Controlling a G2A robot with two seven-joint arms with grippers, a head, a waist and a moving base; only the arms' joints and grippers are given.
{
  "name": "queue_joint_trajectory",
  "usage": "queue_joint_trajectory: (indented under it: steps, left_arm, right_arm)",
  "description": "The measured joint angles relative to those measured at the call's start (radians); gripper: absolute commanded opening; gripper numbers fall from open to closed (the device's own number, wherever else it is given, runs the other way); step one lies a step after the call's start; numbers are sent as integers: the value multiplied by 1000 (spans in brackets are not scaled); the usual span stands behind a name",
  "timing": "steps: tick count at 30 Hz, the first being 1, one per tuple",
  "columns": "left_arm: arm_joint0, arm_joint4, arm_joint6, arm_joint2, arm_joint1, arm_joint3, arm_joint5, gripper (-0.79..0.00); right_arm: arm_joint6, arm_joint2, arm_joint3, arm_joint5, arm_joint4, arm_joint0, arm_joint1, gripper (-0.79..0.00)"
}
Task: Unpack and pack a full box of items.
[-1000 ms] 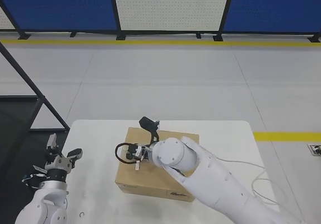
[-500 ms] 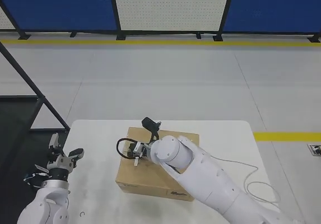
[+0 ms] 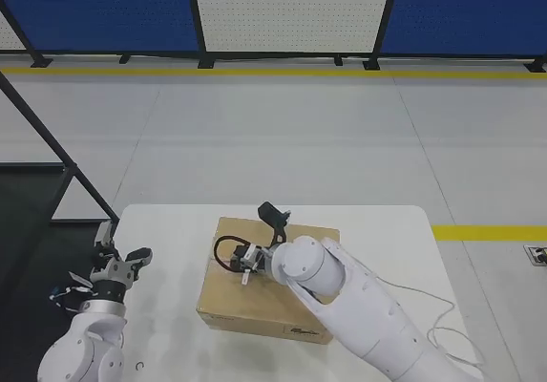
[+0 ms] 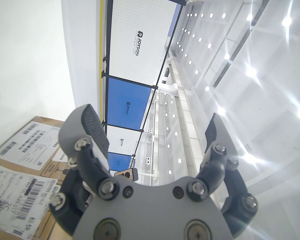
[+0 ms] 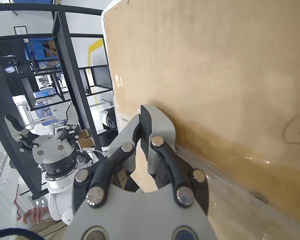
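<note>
Jaws of my right gripper (image 5: 143,123) are pinched together at the edge of the brown cardboard box (image 5: 215,63); left gripper (image 4: 152,121) gapes wide, empty.

The box (image 3: 254,301) is matt brown cardboard, with a glossy strip of clear tape (image 5: 240,159) along its seam and white paper labels (image 4: 20,183) on one side. The table (image 3: 158,248) is smooth, matt white. The left pincer (image 4: 152,123) and right pincer (image 5: 142,118) have matt grey plates, black plastic links, shiny metal screws and finely dotted dark pads (image 4: 93,123).
</note>
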Motion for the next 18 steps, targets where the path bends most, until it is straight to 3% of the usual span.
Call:
queue_joint_trajectory:
  steps: [18]
  left_arm:
    - [-25,30,-37,48,-2,-1,21,0]
  right_arm:
    - [64,183,-282,140,-188,-199,94,-785]
